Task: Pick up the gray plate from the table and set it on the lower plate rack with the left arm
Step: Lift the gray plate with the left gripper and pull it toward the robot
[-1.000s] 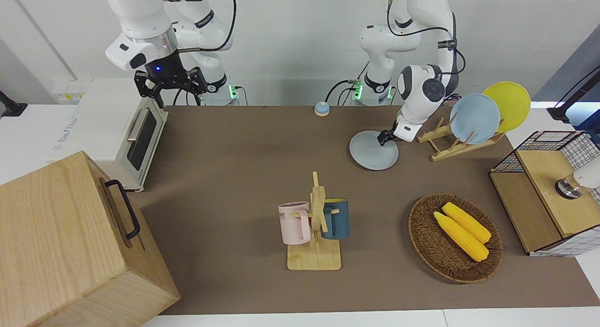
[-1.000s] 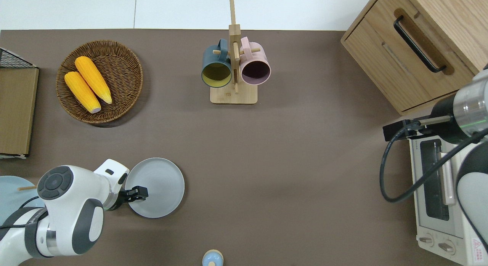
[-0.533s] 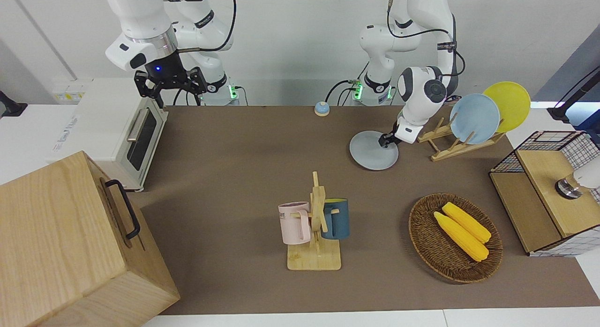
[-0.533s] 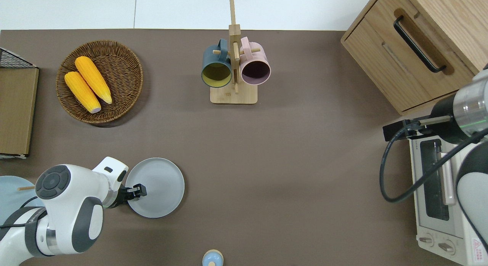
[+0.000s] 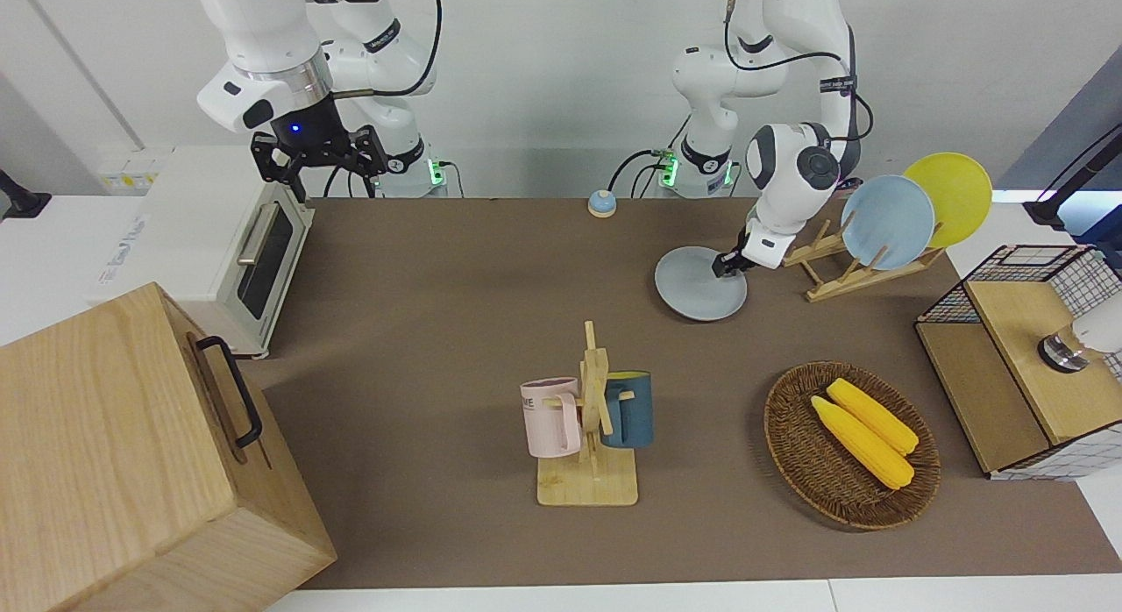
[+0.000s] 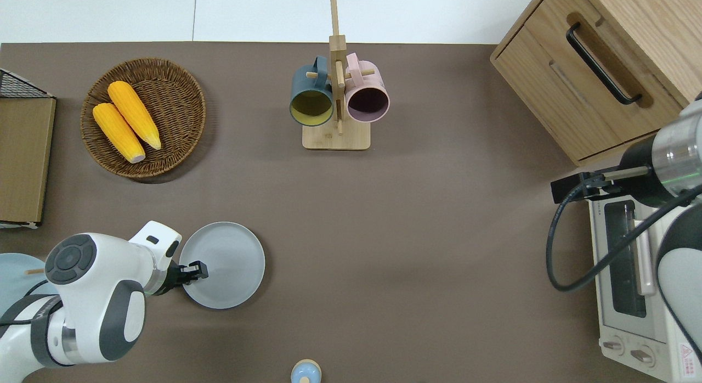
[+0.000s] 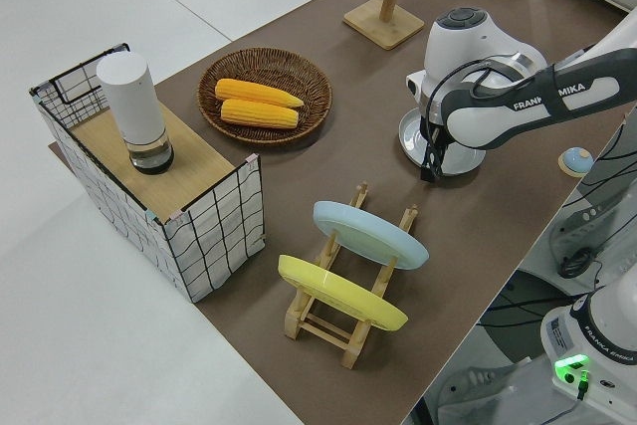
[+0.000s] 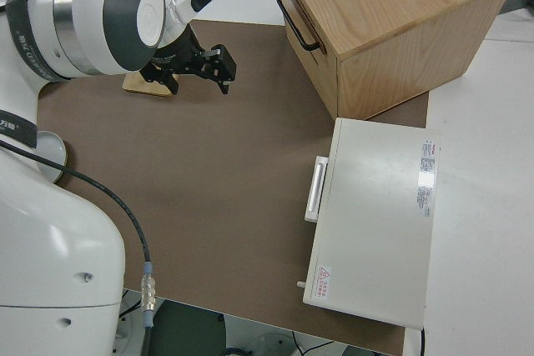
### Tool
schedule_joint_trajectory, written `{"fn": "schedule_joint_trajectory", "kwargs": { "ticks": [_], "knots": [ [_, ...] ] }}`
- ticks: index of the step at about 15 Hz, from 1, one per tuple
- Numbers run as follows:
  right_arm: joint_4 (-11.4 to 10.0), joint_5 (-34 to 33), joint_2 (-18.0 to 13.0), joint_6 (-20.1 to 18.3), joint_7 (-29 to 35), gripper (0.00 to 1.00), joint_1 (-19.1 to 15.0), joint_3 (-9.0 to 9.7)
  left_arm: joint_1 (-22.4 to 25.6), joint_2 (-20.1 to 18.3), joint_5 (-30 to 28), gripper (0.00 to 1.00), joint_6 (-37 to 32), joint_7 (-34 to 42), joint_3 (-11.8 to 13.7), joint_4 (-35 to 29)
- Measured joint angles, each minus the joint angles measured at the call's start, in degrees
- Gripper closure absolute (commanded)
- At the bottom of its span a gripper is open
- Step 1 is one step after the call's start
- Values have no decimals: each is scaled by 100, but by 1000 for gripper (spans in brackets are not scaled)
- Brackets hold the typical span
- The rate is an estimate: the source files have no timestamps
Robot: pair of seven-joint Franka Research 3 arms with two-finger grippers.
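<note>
Two plates (image 5: 916,210) on lower plate rack (image 5: 855,266); left pincer (image 6: 198,271) pinching gray plate (image 6: 225,265) nearby.

Left arm: bent low, wrist angled down, at lower left of the overhead frame.
Left pincer (image 6: 198,271): fingers closed on a rim edge.
Right arm: parked.
Right pincer (image 5: 320,160): fingers spread apart, pointing down.

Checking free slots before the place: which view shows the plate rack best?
Left side view: the plate rack shows whole, light blue plate and yellow plate standing in it, pegs bare at the end toward the gray plate. Front view shows it partly hidden by the plates. Overhead barely catches it; right side view doesn't.
</note>
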Motion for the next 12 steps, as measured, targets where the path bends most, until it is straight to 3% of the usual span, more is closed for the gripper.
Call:
{"fn": "schedule_joint_trajectory", "kwargs": {
  "ticks": [5, 12],
  "knots": [
    [0, 0, 0, 0, 0, 17, 0, 0, 5, -94, 442, 1000, -915, 1, 75, 539],
    [0, 0, 0, 0, 0, 17, 0, 0, 10, -254, 1872, 1000, -2162, -304, 110, 1219]
  ]
}}
